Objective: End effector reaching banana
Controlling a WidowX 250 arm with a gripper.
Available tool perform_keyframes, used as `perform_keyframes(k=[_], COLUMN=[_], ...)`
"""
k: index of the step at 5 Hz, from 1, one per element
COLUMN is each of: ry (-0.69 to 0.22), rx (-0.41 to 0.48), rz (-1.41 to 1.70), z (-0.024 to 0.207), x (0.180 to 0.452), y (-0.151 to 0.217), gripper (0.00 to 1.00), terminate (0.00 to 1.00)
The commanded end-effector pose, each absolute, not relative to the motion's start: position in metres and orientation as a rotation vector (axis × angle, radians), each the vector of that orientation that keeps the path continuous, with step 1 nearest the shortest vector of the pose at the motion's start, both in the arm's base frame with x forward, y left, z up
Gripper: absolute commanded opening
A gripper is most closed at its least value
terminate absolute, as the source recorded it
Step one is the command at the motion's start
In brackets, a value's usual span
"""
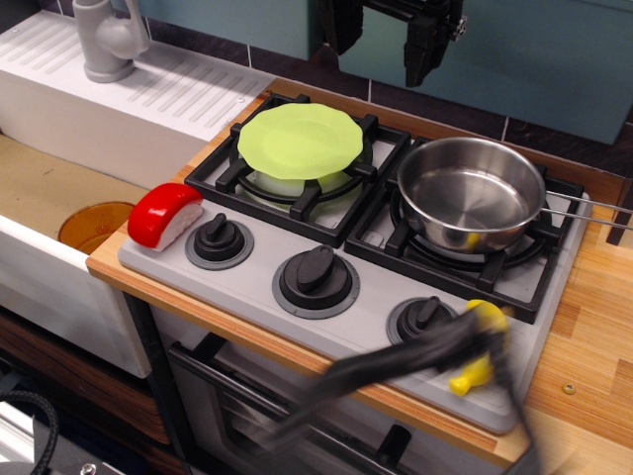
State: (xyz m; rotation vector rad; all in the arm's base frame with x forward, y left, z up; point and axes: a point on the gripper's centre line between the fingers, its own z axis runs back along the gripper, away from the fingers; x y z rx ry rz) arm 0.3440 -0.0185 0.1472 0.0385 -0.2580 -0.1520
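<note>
The yellow toy banana [481, 344] lies on the front right corner of the grey toy stove [376, 297], right of the rightmost knob [423, 319]. A blurred black cable crosses in front of it and hides part of it. My black gripper [384, 38] hangs at the top edge of the view, high above the back of the stove, behind the green plate and the pot. Its two dark fingers [425, 47] stand apart with nothing between them. It is far from the banana.
A green plate [300, 142] lies on the left burner and a steel pot [473, 193] on the right one. A red-and-white toy sushi [163, 213] sits at the stove's front left corner. A sink holding an orange bowl [94, 226] and a grey faucet [104, 40] are to the left.
</note>
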Motion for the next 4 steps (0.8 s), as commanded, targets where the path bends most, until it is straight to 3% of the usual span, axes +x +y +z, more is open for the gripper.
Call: perform_keyframes(k=[1, 4], ry=[-0.258, -0.241], rx=[0.038, 0.037], rz=[-0.152, 0.001], z=[0.147, 0.146], x=[0.344, 0.294], y=[-0.019, -0.101], gripper=[1.0, 1.0], terminate=[0.0, 0.0])
